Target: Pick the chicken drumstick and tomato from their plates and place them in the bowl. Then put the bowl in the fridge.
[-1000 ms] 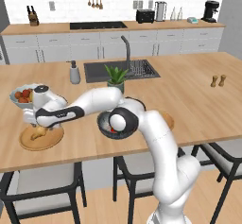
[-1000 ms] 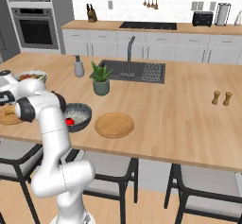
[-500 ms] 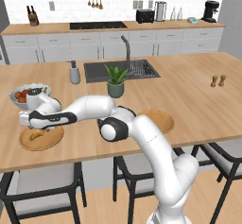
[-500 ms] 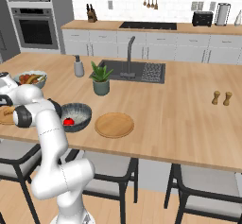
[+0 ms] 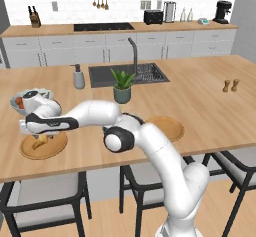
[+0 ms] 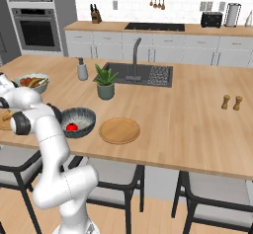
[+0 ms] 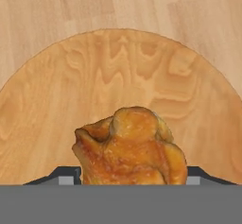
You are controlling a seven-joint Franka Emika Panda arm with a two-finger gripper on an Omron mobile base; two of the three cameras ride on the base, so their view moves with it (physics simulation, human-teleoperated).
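The chicken drumstick (image 7: 130,147), golden-brown, lies on the left wooden plate (image 7: 123,67) near the counter's front left corner. My gripper (image 7: 132,178) is down over it, one fingertip against each side, and the drumstick (image 5: 39,142) still rests on that plate (image 5: 56,147). The dark grey-blue bowl (image 6: 78,121) stands to the right of the arm with the red tomato (image 6: 71,127) inside. A second wooden plate (image 6: 119,130) lies bare beside the bowl, also seen as the plate (image 5: 165,127) right of the arm. The fridge is out of view.
A pale blue fruit bowl (image 5: 25,103) stands just behind the gripper. Further back are a soap dispenser (image 5: 78,77), a potted plant (image 5: 121,86) and the sink (image 5: 127,73). Two small shakers (image 5: 230,85) stand far right. Stools line the counter's front edge.
The arm has shifted a little left and come down over the left plate. The fingers have drawn in around the drumstick.
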